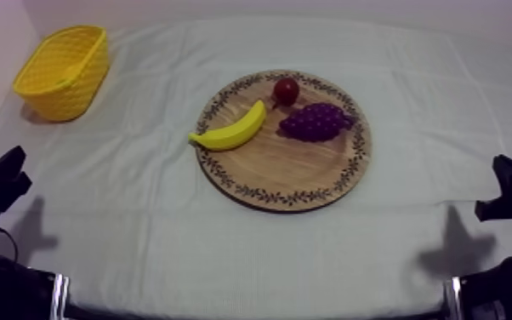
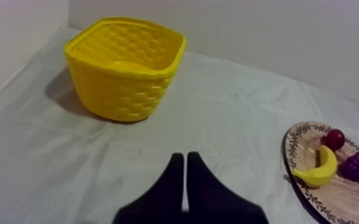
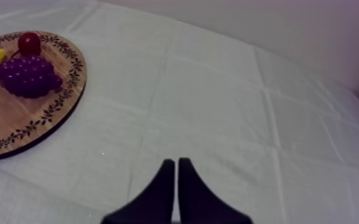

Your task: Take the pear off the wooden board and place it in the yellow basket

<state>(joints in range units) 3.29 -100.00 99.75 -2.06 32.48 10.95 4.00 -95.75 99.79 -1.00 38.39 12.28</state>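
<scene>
At my left, my left gripper [image 2: 185, 157] is held well above the near cloth, its jaws pressed together into a narrow wedge with nothing between them. Beyond it, the yellow basket [image 1: 65, 95] stands upright in the far left corner of the table [image 1: 225, 247], close to the pale wall [image 2: 289, 30] behind. From my left wrist its near wall hides its floor. From above, a paler patch [image 1: 71, 73] inside it may be the pear, but I cannot tell for sure. Bare grey-white cloth, creased in straight fold lines, lies open between the basket and the round wooden board [image 1: 287, 168], which sits well apart from it near the table's middle. On the board the banana [image 1: 230, 130] lies at the left with its tip over the patterned rim. The small red fruit [image 1: 286, 90] is at the far side, and the bunch of grapes [image 1: 315, 122] is just beside it to the right. Both wrist views cut the board off at the frame's edge, and the right one cuts off most of the banana too. Right of the board the cloth runs clear to the table's edge. My right gripper [image 3: 175, 162] is held well up at that side over bare cloth, its jaws likewise closed together on nothing. Soft shadows of both arms fall on the near cloth.
</scene>
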